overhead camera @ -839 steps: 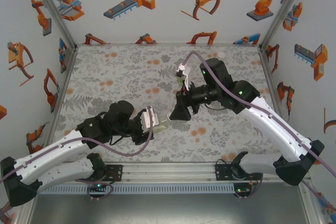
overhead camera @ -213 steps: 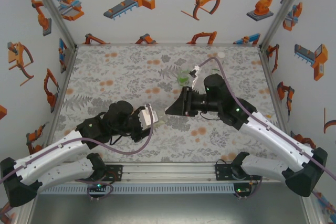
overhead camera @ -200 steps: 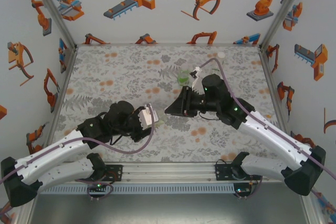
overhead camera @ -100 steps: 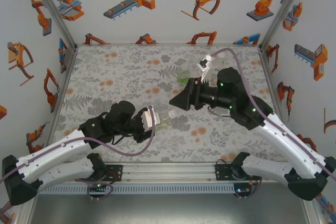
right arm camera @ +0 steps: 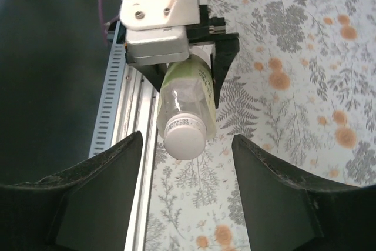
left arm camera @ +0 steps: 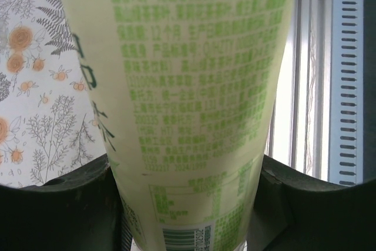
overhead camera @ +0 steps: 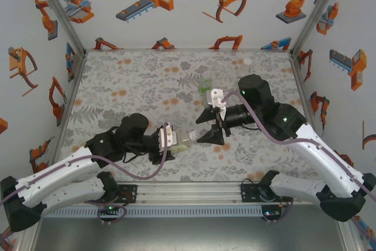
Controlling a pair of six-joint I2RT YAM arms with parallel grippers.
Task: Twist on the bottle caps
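Note:
My left gripper [overhead camera: 174, 143] is shut on a yellowish bottle [overhead camera: 183, 141] with green print, held on its side with the neck pointing right. In the left wrist view the bottle [left arm camera: 194, 86] sits squeezed between my black fingers [left arm camera: 53, 204]. A white bottle cap [right arm camera: 185, 139] sits on its neck, and it shows small from above [overhead camera: 191, 139]. My right gripper [overhead camera: 198, 131] faces the cap with its jaws open. In the right wrist view the right gripper [right arm camera: 187, 204] has its fingers standing either side of the cap, apart from it.
A green bottle [overhead camera: 205, 86] stands upright on the floral mat [overhead camera: 129, 86] behind the right gripper. A clear bottle with a white cap [overhead camera: 248, 61] stands near the back edge. The metal rail [right arm camera: 132, 116] runs along the near edge under the held bottle.
My right gripper has opened, let go of the cap end and drawn back to the right. It swung up, then came down level with the cap. The left gripper shifted the bottle slightly toward the near edge.

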